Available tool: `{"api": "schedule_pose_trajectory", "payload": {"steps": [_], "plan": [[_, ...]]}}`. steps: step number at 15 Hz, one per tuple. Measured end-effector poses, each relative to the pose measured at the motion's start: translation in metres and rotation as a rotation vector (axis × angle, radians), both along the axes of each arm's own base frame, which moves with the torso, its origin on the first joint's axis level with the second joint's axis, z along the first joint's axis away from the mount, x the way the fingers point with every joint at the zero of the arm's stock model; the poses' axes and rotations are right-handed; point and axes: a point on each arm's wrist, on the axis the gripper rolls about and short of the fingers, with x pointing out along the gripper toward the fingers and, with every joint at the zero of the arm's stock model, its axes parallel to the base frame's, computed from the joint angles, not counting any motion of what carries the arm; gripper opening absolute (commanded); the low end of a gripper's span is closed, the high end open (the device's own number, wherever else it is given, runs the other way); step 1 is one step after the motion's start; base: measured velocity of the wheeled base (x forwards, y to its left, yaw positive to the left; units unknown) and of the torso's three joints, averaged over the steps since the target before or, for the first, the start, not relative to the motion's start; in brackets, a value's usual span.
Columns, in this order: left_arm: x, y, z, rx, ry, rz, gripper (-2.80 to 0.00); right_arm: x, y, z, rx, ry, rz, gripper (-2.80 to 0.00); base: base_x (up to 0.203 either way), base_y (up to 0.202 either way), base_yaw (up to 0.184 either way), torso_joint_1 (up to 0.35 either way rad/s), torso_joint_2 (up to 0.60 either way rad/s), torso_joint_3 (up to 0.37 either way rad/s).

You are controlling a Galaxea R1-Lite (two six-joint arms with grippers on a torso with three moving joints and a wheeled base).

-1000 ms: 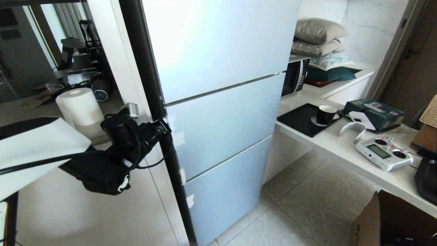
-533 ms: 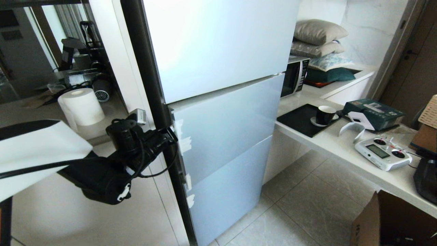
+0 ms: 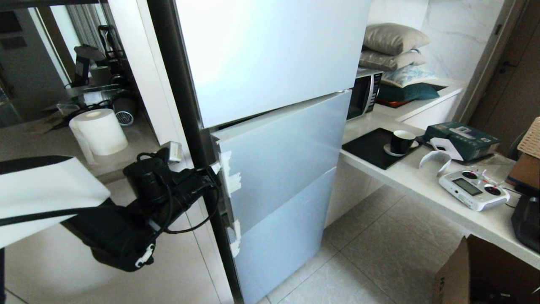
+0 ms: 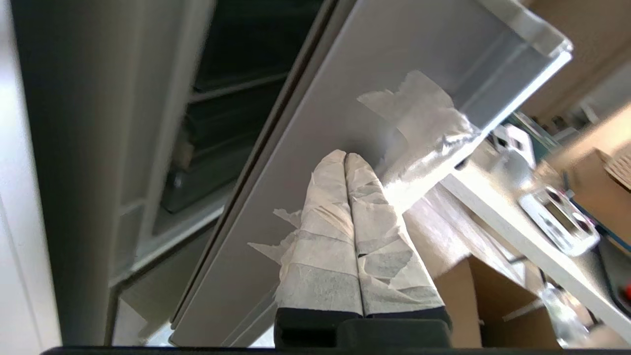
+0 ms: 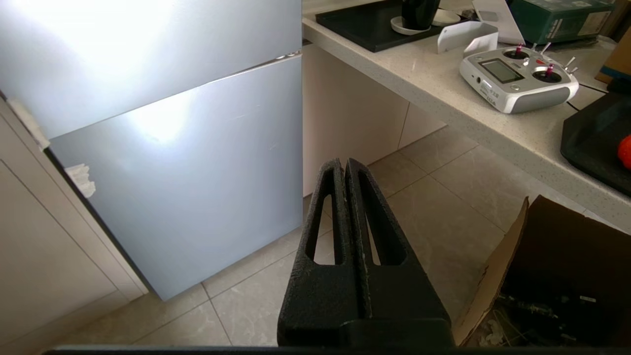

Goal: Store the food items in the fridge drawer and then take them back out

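The middle fridge door (image 3: 282, 156) now stands ajar from the fridge body, where a second ago it lay flush under the upper door (image 3: 270, 55); a dark gap shows along its top edge and its taped left edge stands out from the black frame. The left gripper (image 4: 346, 160), its taped fingers pressed together behind that left edge, has drawn outward and a little lower beside the door, its arm sinking with it. More of the white tape (image 3: 230, 173) on the door edge shows than before.
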Motion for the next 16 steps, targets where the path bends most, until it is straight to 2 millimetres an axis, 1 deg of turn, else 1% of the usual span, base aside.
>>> {"api": "schedule_pose_trajectory", "payload": {"steps": [4, 10, 12, 16], "plan": [[-0.019, -0.007, -0.003, 0.002, -0.01, -0.094, -2.8, 0.0, 0.0, 0.0, 0.0, 0.0, 0.0, -2.8, 0.0, 0.0, 0.0, 0.0, 0.0, 0.0], [-0.033, -0.03, -0.006, 0.004, -0.003, -0.173, -2.8, 0.0, 0.0, 0.0, 0.0, 0.0, 0.0, -2.8, 0.0, 0.0, 0.0, 0.0, 0.0, 0.0], [-0.046, -0.038, -0.009, 0.009, 0.015, -0.214, -2.8, 0.0, 0.0, 0.0, 0.0, 0.0, 0.0, -2.8, 0.0, 0.0, 0.0, 0.0, 0.0, 0.0], [-0.081, -0.051, -0.016, 0.033, 0.066, -0.321, -2.8, 0.0, 0.0, 0.0, 0.0, 0.0, 0.0, -2.8, 0.0, 0.0, 0.0, 0.0, 0.0, 0.0]]}}
